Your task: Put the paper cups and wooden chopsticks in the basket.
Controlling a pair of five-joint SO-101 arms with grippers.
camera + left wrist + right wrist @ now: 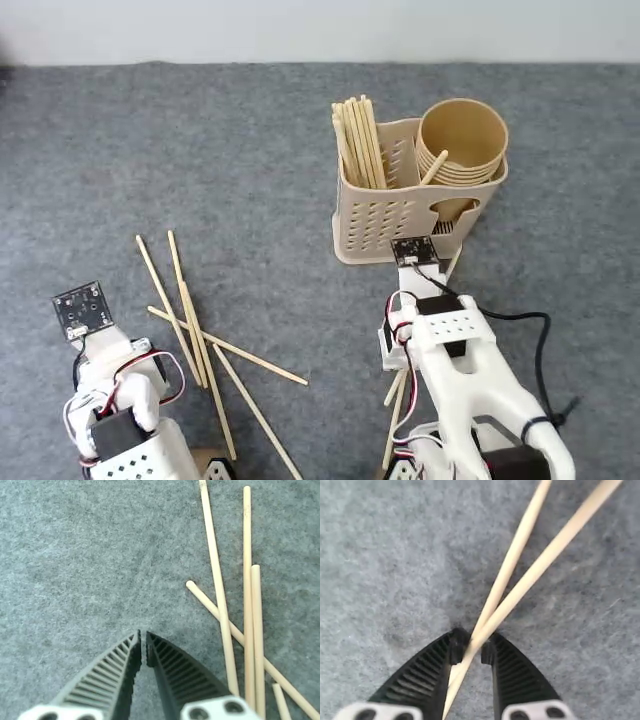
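Closing on two crossed chopsticks [511,555], the right gripper [470,647] is sitting near the front edge of the table [200,130]; left gripper [142,642], pressed together, is hovering beside loose chopsticks [220,605].

The high camera sat fixed above the tabletop [200,150] and looked steeply down, with both arms at the near edge and the basket [400,215] farther off. The left wrist camera looked along its own gripper [142,647] from close above the grey surface. The loose chopsticks [248,610] beside it also lay in the high view. The right wrist camera sat closer still, looking past its gripper [471,651] at two crossed chopsticks [520,592], which that arm partly hid from above.
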